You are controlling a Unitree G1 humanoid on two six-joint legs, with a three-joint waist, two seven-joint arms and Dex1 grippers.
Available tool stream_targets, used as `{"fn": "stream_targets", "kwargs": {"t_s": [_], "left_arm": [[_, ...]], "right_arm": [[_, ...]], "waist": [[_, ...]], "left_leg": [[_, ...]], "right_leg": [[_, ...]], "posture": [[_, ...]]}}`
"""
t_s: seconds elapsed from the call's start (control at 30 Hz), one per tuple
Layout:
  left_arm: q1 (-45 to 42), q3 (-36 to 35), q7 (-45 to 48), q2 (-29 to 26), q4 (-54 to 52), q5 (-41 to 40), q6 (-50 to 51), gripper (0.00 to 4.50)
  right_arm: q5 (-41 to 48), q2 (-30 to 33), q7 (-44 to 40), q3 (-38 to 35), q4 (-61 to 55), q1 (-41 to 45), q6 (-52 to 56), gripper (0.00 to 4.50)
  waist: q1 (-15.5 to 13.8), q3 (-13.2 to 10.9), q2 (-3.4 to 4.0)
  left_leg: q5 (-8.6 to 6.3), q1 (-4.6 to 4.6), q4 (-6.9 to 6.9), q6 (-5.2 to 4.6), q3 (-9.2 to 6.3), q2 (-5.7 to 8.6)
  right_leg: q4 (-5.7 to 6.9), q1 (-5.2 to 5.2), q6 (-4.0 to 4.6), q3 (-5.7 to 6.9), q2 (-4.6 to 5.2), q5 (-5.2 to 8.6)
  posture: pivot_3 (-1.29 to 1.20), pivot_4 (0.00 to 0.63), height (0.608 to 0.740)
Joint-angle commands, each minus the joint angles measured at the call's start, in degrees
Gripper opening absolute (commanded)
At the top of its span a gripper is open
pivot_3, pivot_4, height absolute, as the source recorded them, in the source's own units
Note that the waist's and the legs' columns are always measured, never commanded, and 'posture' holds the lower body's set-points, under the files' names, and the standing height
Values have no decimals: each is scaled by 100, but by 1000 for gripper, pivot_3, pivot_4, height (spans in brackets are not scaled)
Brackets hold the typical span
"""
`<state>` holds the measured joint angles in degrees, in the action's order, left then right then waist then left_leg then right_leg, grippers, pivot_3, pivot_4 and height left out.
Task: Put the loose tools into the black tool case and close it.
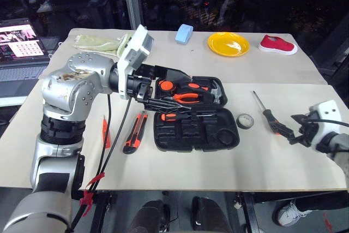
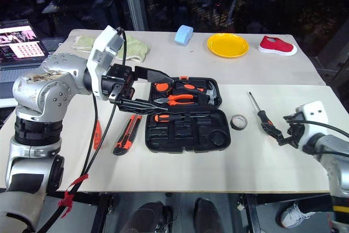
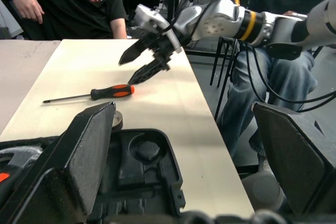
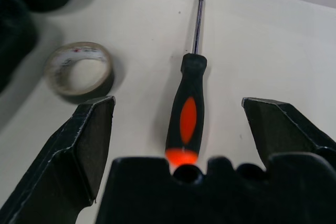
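Screwdriver: lies bare on the counter (image 1: pixel 180 175), screwdriver (image 1: pixel 268 114) to the right of the case (image 1: pixel 196 132) and well apart from it, tape roll (image 1: pixel 245 120) between the two.
Long axis: shaft tip points away toward the far edge, handle butt toward the robot; in the right wrist view the handle runs straight up the gap between the fingers.
Right hand: right hand (image 1: pixel 300 129) sits just behind the handle butt, fingers spread wide, nothing in them. Clearly the nearer arm.
Left hand: left hand (image 2: pixel 143 88) hovers over the case's left end, fingers apart, empty.
Other loose tools: knife (image 1: pixel 134 132) and tester pen (image 1: pixel 106 132) lie left of the case, on the left arm's side.
Case: open, lid flat, pliers and hammer already seated.
Room: open counter all round the screwdriver; right edge near, front edge close behind the hand.
Next call: I'd say slide forward along the handle and close across it.
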<state>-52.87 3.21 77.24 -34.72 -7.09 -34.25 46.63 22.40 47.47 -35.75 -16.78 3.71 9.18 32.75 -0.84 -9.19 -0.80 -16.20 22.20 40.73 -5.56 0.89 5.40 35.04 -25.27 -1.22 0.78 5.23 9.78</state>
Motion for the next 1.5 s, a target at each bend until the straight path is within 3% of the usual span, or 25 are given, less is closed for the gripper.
{"fn": "stream_targets", "kwargs": {"t_s": [0.03,0.1,0.2,0.47,0.63,0.73,0.87,0.97,1.17,1.5], "left_arm": [[-5,-102,-111,-141,-242,-96,-124,4482],[-23,-105,-147,-172,-246,-106,-140,4482],[-40,-99,-181,-203,-242,-114,-151,4500],[-18,4,-139,-265,-158,-4,-340,4500],[-46,72,-110,-301,-51,68,-497,4500],[-74,119,-26,-346,80,144,-627,4500],[-173,219,48,-329,274,236,-826,4500],[-235,273,55,-289,364,280,-904,4500],[-243,341,54,-279,285,265,-906,4500],[-227,316,3,-380,222,265,-886,4500]], "right_arm": [[-354,-73,150,257,643,499,-31,4500],[-464,-122,160,372,949,665,-24,4500],[-548,-208,127,386,1251,817,-274,3790],[-514,-267,68,228,1107,708,-338,1091],[59,-230,8,-353,237,706,-21,1037],[923,124,-1383,-100,-1138,921,-27,1037],[871,523,-2579,803,-1506,1341,-216,1037],[419,522,-3206,1569,-1264,1854,-731,1037],[-821,182,-4240,2879,307,2851,-2288,1037],[-1563,-197,-4445,3124,1955,3521,-3245,1037]], "waist": [[14,-1,1],[17,-1,3],[21,-2,4],[28,-1,5],[29,-6,15],[75,-21,39],[149,-29,49],[110,-30,20],[66,-32,18],[69,-32,19]], "left_leg": [[0,1,-1,0,0,1],[0,-1,-2,1,0,1],[2,-1,-4,4,-2,1],[2,-6,-4,6,-2,1],[1,-4,-4,6,-2,1],[2,-4,-4,8,-2,1],[4,-9,-5,8,-1,-5],[2,-14,-4,5,-9,-9],[-6,14,9,-10,-5,8],[9,69,9,14,-3,9]], "right_leg": [[0,-1,0,0,0,0],[-1,0,0,0,0,0],[0,-1,1,3,-2,1],[0,4,0,2,-3,1],[0,1,0,2,-4,1],[1,1,0,0,-4,1],[1,4,-1,2,-12,1],[-5,17,0,11,-12,2],[-4,-10,-10,15,4,-3],[7,-86,-3,17,-2,-6]], "posture": [[0,150,732],[0,150,732],[0,150,732],[0,150,732],[0,150,732],[0,150,732],[0,150,732],[0,150,732],[0,150,732],[0,150,732]]}}
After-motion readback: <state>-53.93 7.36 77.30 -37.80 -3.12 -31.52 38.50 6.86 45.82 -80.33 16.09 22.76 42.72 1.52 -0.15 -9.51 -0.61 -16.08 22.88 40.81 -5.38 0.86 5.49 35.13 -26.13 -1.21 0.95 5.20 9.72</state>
